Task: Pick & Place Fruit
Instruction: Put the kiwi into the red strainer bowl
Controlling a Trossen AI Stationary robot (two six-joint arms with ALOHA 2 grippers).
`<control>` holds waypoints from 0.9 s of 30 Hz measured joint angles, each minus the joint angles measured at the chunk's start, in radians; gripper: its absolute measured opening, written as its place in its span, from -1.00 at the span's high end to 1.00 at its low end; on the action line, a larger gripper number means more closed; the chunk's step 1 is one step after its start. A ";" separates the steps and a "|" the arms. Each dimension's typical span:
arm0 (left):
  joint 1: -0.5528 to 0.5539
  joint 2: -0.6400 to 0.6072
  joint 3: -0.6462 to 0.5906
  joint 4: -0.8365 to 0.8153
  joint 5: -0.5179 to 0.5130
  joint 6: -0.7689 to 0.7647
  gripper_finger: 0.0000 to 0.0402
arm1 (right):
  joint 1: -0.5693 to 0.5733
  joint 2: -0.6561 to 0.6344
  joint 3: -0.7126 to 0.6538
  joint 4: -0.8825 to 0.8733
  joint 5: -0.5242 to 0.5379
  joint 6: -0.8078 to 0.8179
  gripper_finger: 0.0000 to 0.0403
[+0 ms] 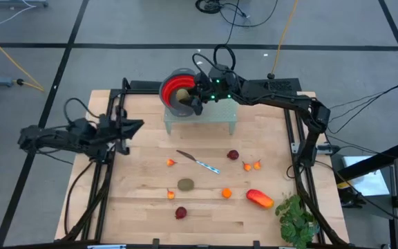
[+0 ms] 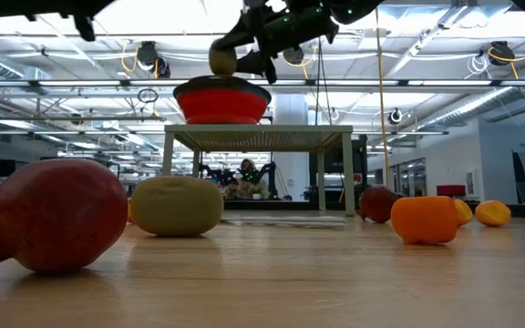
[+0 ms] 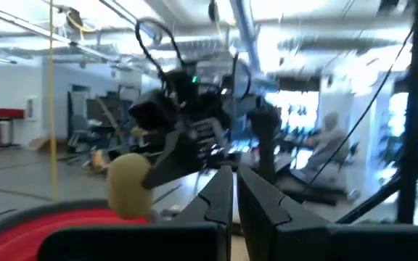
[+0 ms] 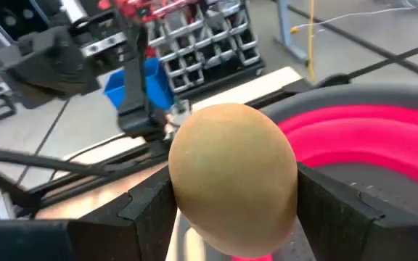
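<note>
An olive-brown oval fruit (image 4: 232,174) hangs just above a red bowl (image 2: 221,100) that stands on a small table-like stand (image 1: 200,116) at the far middle of the table. My right gripper (image 2: 244,53) is shut on it. Other fruit lies on the wooden table: a second olive oval (image 1: 185,185), dark red round ones (image 1: 233,155) (image 1: 180,212), tiny orange ones (image 1: 171,162) (image 1: 247,166), and a longer red-orange piece (image 1: 260,199). At the table's left side my left gripper (image 1: 138,125) hangs shut and empty, pointing toward the bowl. My right gripper pinches the olive-brown fruit between its two fingers (image 4: 147,210), one on each of its opposite sides (image 4: 183,181). The fingers come from the table's right, nearly level and slanting slightly down. The fruit is lifted clear, over the bowl's rim (image 2: 199,89).
A thin silver knife (image 1: 199,162) lies in the middle of the table among the fruit. A green leafy plant (image 1: 297,218) stands at the near right corner. Black frame rails run along the table's left and right sides.
</note>
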 joint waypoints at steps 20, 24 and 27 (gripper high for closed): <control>0.131 0.510 0.449 -0.266 0.001 0.279 -0.28 | 0.017 -0.024 0.001 0.060 -0.183 0.075 -0.18; 0.141 0.565 0.498 -0.300 -0.039 0.350 -0.51 | 0.017 -0.024 0.001 0.061 -0.184 0.072 -0.18; 0.154 0.594 0.527 -0.335 -0.055 0.382 -0.63 | 0.017 -0.024 0.001 0.060 -0.208 0.069 -0.18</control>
